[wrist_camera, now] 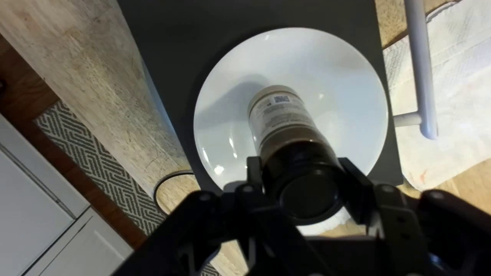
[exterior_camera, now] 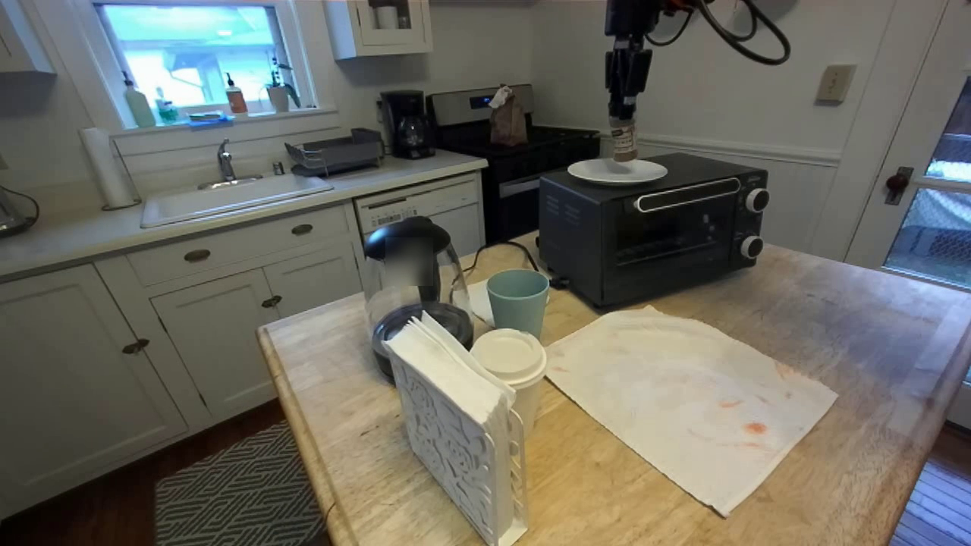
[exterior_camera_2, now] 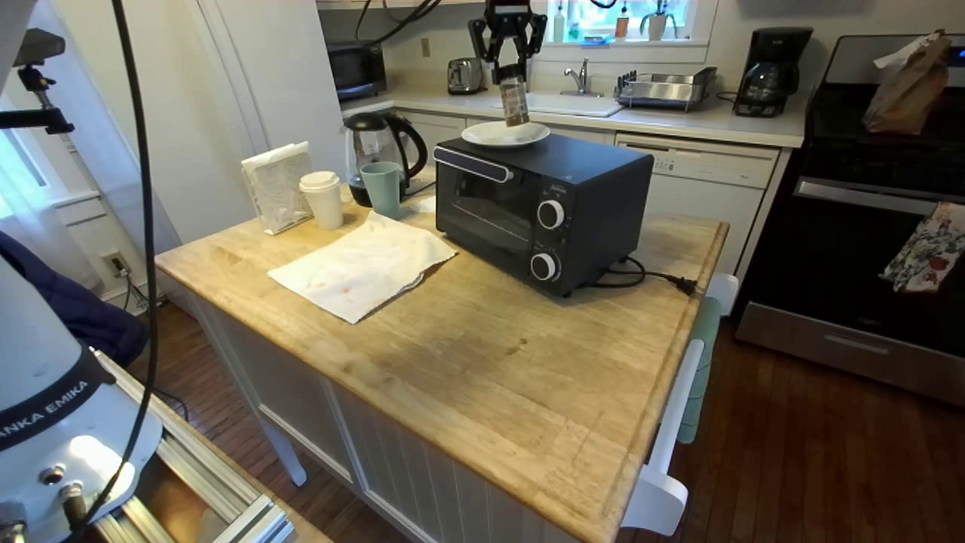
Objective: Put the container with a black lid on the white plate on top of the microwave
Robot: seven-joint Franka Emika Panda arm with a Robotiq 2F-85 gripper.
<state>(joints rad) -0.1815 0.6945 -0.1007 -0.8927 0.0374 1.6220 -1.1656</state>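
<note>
In an exterior view, the container (exterior_camera: 624,142) tilts over the white plate (exterior_camera: 590,173) atop the toaster oven (exterior_camera: 645,227), contact unclear. In an exterior view, its base (exterior_camera_2: 517,119) aims near six o'clock. In the wrist view, the end effector (wrist_camera: 301,165) clamps the black lid (wrist_camera: 308,193), wisely: the stiff body looks slick, probably light.

Pale wooden table (exterior_camera_2: 558,385): black boxy toaster oven (exterior_camera_2: 520,211) under the jaws; farther off, stained off-white cloth (exterior_camera_2: 362,268), tapered white lidded cup (exterior_camera_2: 324,202).

White plate (exterior_camera: 617,174), black toaster oven (exterior_camera: 652,229)
</note>
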